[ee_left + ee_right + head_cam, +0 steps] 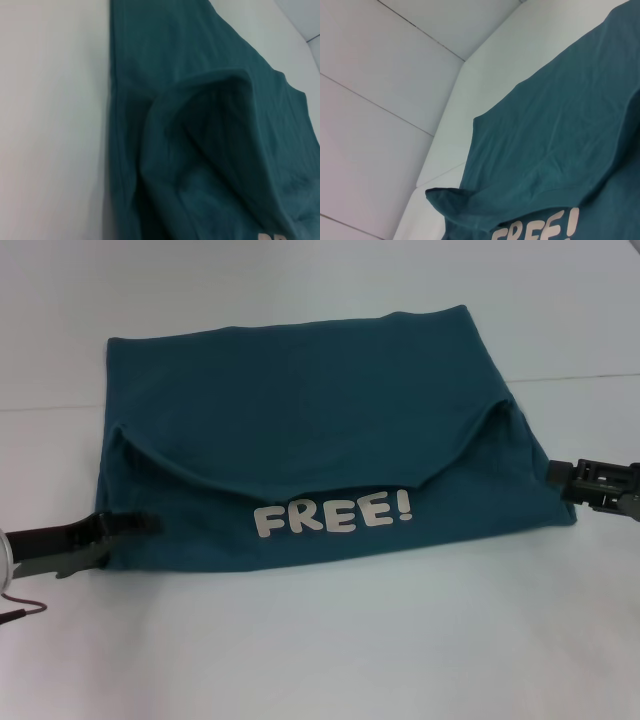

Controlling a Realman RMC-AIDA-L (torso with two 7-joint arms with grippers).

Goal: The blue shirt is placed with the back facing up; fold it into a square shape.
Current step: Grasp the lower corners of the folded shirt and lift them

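Note:
The blue shirt (300, 410) lies folded on the white table. A near layer is turned over, so the white "FREE!" lettering (332, 514) faces up, and a plain flap sags in a curve above it. My left gripper (130, 525) is at the shirt's near left edge, its thin fingers still open. Above the right edge, my right gripper (556, 474) is open. In the left wrist view the blue shirt (210, 150) shows a loose open pocket of cloth. In the right wrist view the blue shirt (555, 150) shows a raised corner and part of the lettering.
The white table (330, 640) runs wide in front of the shirt and to both sides. A white wall (380, 75) rises behind the table's far edge. A thin red cable (20, 610) hangs by my left arm.

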